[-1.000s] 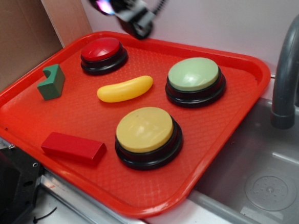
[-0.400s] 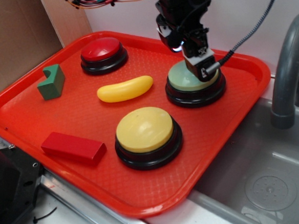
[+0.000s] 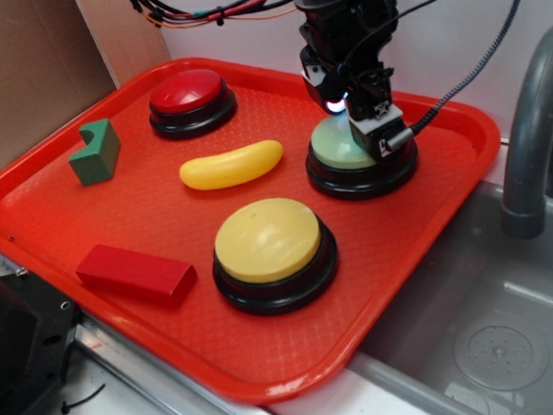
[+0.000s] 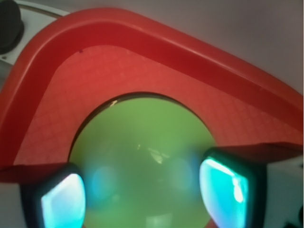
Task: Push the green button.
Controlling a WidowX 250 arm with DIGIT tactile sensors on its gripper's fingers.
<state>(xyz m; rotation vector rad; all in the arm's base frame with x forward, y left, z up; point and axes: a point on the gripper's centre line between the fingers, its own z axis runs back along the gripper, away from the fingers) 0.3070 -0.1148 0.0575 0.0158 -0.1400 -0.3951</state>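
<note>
The green button (image 3: 332, 148), a pale sage-green dome on a black base, sits at the right back of the red tray (image 3: 116, 214). My gripper (image 3: 370, 131) points down on top of its dome and hides most of it. In the wrist view the green dome (image 4: 142, 156) fills the lower middle, and my gripper (image 4: 145, 194) is open with its two glowing fingertips (image 4: 61, 202) standing apart at either side of the dome. I cannot tell whether the tips press the dome.
On the tray are a red button (image 3: 188, 92), a yellow banana (image 3: 231, 165), a yellow button (image 3: 267, 241), a dark green notched block (image 3: 95, 152) and a red block (image 3: 134, 273). A grey sink (image 3: 485, 335) and faucet (image 3: 532, 123) lie to the right.
The gripper came from the tray's back edge, high up, across and down onto the green button. Since 0.4 s ago it has settled a little lower on the dome.
</note>
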